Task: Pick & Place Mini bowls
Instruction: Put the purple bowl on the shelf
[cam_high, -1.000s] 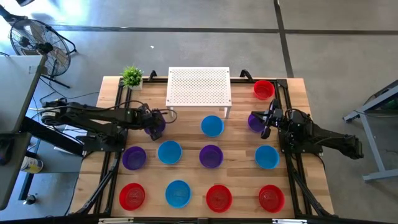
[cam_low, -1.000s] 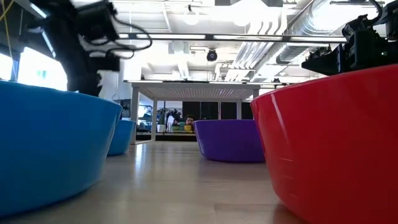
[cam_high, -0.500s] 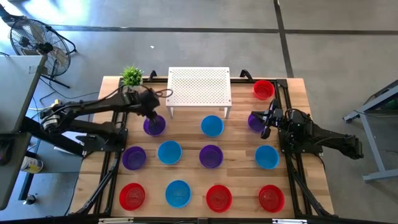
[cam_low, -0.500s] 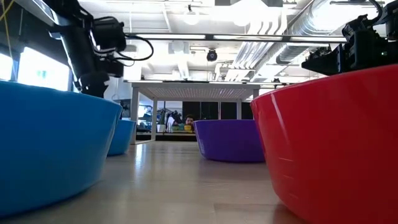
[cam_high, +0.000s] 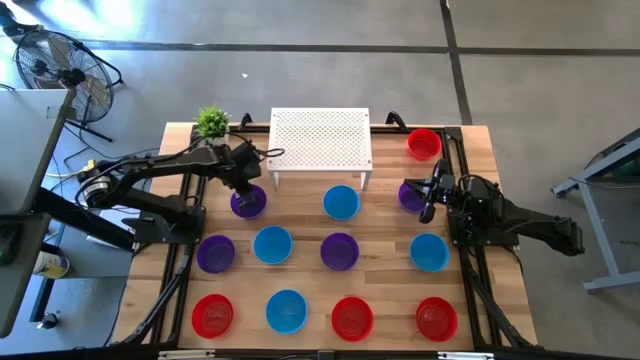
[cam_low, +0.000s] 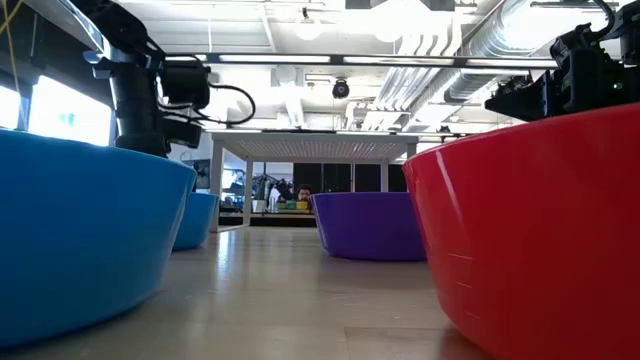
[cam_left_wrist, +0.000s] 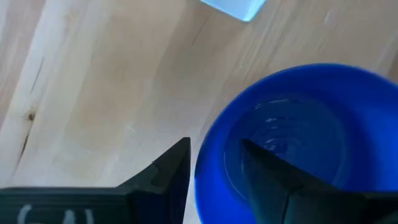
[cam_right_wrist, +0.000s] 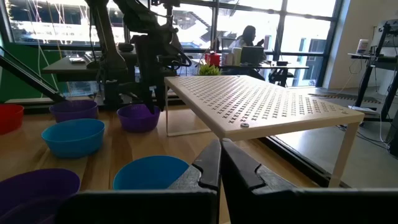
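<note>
Several mini bowls in red, blue and purple stand upright in rows on the wooden table (cam_high: 300, 225). My left gripper (cam_high: 245, 183) points steeply down at the far rim of the purple bowl (cam_high: 248, 203) in the far left of the rows. It is open (cam_left_wrist: 215, 143): one finger stands inside the bowl (cam_left_wrist: 292, 124) and one outside its rim, and I see no touch. The bowl rests on its base. My right gripper (cam_high: 425, 195) waits level and shut (cam_right_wrist: 221, 155) over a purple bowl (cam_high: 410, 196) at the right.
A white perforated stand (cam_high: 320, 140) stands at the far middle, close to my left gripper, with a blue bowl (cam_high: 341, 202) before it. A small green plant (cam_high: 212, 122) is at the far left corner and a red bowl (cam_high: 424, 143) at the far right.
My left arm has swung toward the table's far edge, and its gripper has moved off the top of the purple bowl to the bowl's far rim. The bowl, half hidden under the gripper a second ago, now shows almost whole and has stayed in place.
</note>
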